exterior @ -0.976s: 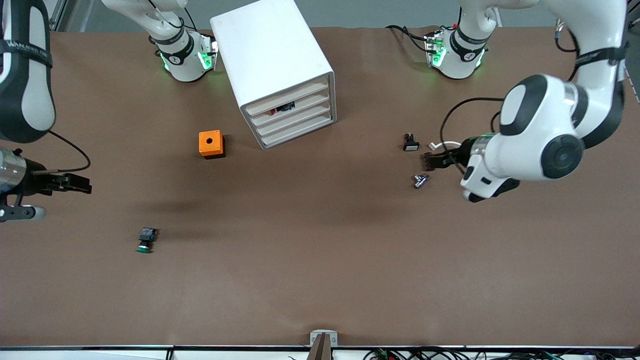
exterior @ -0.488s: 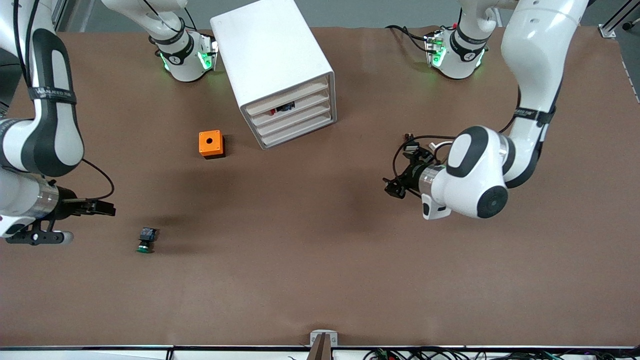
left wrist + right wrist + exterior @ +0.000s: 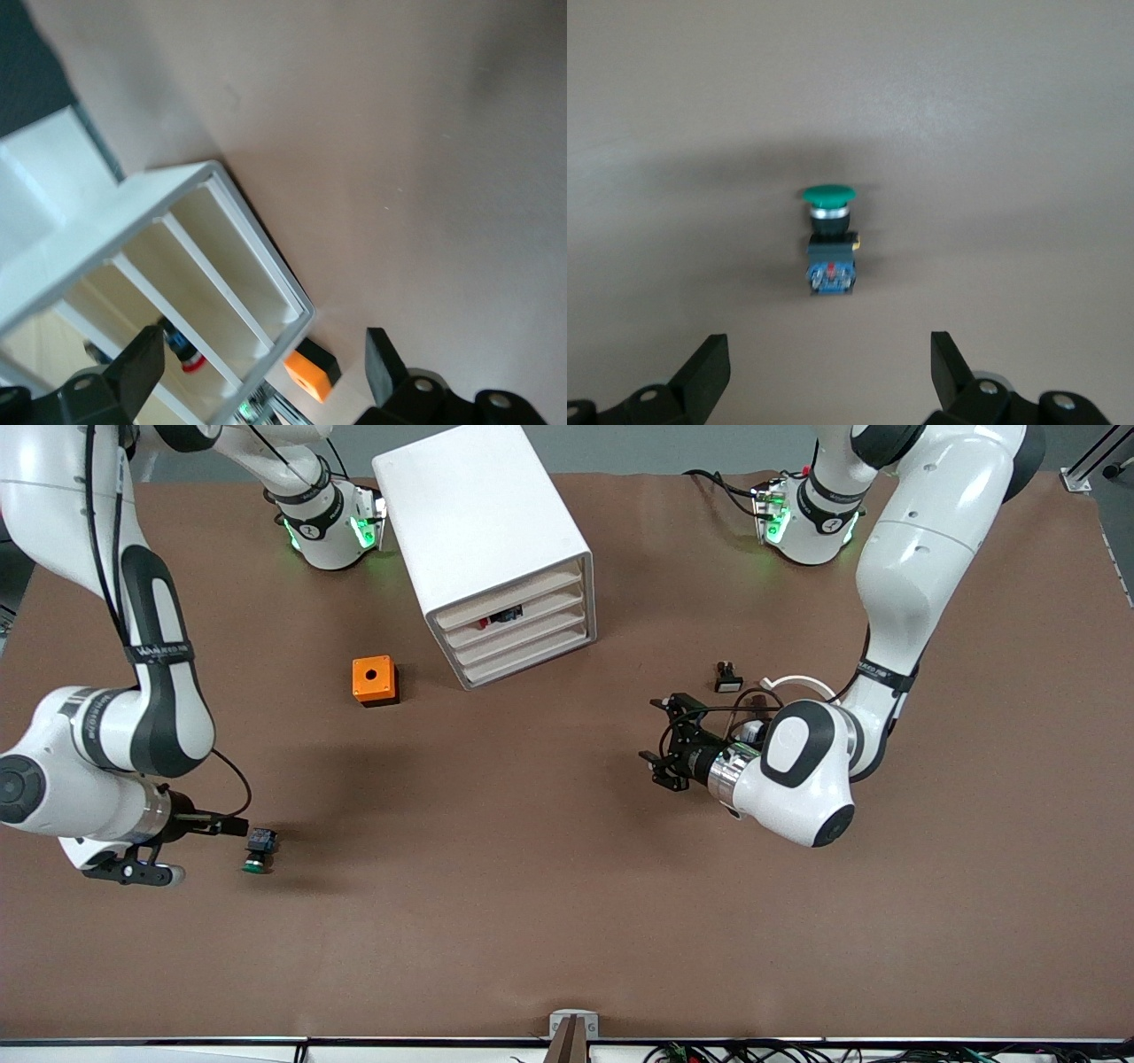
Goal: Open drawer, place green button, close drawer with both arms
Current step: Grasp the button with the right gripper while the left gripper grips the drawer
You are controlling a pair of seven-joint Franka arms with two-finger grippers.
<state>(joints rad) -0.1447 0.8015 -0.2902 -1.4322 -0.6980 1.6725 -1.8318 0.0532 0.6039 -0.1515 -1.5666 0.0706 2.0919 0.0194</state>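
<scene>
The white cabinet stands between the arm bases with its four drawers shut. The drawer, third from the top, also shows in the left wrist view. The button, green cap and black-grey body, lies on its side on the table toward the right arm's end, and shows in the right wrist view. My right gripper is open and empty, high above the table near the button, not touching it. My left gripper is open and empty, apart from the cabinet and facing its drawer fronts.
An orange box with a hole sits beside the cabinet. A black button with a white cap lies near the left arm's gripper. The second drawer shows red-black parts.
My right gripper has come down and in toward the green button. My left gripper has swung from near the white-capped button toward the table's middle, facing the cabinet.
</scene>
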